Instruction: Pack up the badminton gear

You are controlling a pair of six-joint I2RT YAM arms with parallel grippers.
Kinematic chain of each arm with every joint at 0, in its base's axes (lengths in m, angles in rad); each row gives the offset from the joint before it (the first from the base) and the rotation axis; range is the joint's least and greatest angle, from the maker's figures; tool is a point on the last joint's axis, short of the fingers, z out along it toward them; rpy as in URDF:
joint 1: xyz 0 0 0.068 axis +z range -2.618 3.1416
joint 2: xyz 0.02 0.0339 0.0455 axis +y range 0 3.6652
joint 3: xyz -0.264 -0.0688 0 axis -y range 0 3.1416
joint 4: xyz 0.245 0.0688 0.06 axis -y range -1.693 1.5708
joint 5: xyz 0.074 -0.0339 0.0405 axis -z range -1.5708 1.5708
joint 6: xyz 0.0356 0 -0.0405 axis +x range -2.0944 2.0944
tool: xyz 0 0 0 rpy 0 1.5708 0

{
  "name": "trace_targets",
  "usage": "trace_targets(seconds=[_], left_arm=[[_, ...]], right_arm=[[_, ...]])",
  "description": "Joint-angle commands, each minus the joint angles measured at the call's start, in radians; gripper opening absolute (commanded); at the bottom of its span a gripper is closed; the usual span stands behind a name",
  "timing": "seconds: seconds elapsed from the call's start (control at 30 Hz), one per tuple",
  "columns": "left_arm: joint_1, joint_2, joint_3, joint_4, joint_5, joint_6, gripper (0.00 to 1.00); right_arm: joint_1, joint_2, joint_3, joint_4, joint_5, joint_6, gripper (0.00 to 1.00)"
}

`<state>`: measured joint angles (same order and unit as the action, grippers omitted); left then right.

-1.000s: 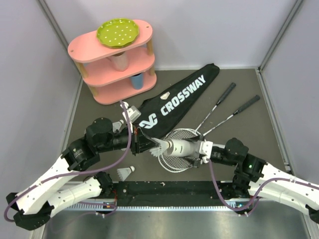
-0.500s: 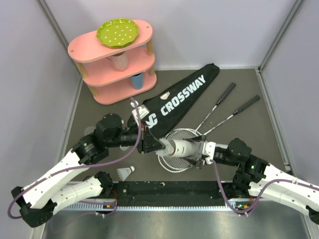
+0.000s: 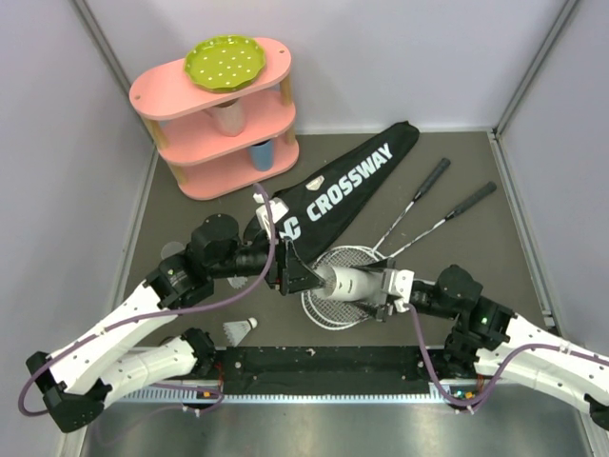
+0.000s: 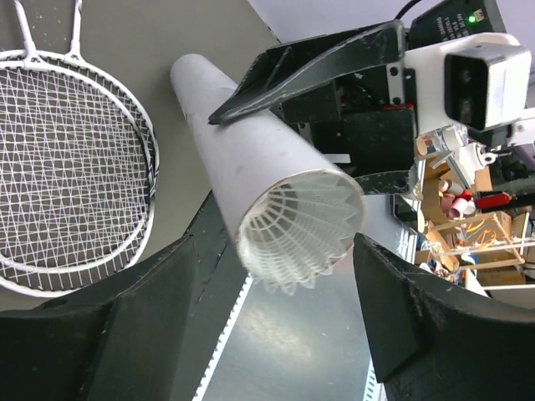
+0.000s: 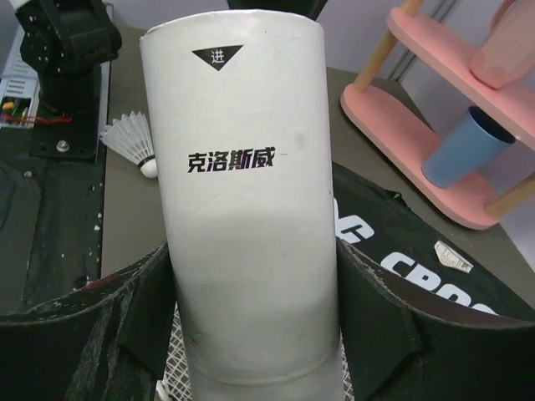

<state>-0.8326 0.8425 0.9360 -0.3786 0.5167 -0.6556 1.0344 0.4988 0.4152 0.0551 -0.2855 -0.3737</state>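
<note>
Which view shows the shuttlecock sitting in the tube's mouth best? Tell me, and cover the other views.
Left wrist: it looks straight into the mouth of the tube, where the shuttlecock shows, feathers filling the opening. From the top, the left hand hides that end. The right wrist shows only the tube's printed wall.

The right gripper (image 3: 383,288) reaches in from the tube's right end, its fingers (image 5: 134,317) clamped on both sides of the white tube (image 3: 350,283); the left gripper (image 3: 309,278) faces the tube's open mouth, fingers (image 4: 142,309) spread wide, touching neither side.
</note>
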Motion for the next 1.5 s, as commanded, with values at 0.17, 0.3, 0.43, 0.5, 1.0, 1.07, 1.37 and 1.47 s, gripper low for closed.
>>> trace_targets(seconds=[0.17,0.3,0.43,0.5,1.0,1.07,1.37,1.47], left_arm=[[0.004,-0.048,-0.069,0.095,-0.055,-0.082,0.79],[0.004,-0.129,-0.023,-0.06,-0.193,-0.079,0.9],[0.013,-0.158,0.015,-0.288,-0.432,-0.11,0.9],[0.021,-0.164,0.014,-0.406,-0.507,-0.142,0.89],[0.07,-0.015,-0.175,-0.511,-1.122,-0.319,0.96],[0.072,0.096,-0.114,-0.569,-1.173,-0.285,0.92],[0.073,0.343,-0.18,-0.48,-1.328,-0.254,0.63],[0.076,0.403,-0.172,-0.453,-1.331,-0.266,0.6]], right_arm=[[0.01,-0.082,0.028,0.114,0.02,0.052,0.18],[0.01,-0.097,0.033,0.095,0.037,0.053,0.18],[0.01,-0.126,-0.003,0.166,0.055,0.065,0.2],[0.01,-0.128,-0.012,0.166,0.092,0.078,0.2],[0.01,-0.126,-0.032,0.142,0.138,0.082,0.2],[0.01,-0.126,-0.003,0.117,0.138,0.09,0.2],[0.01,-0.236,-0.006,0.115,0.178,0.116,0.21],[0.01,-0.235,0.02,0.063,0.172,0.117,0.21]])
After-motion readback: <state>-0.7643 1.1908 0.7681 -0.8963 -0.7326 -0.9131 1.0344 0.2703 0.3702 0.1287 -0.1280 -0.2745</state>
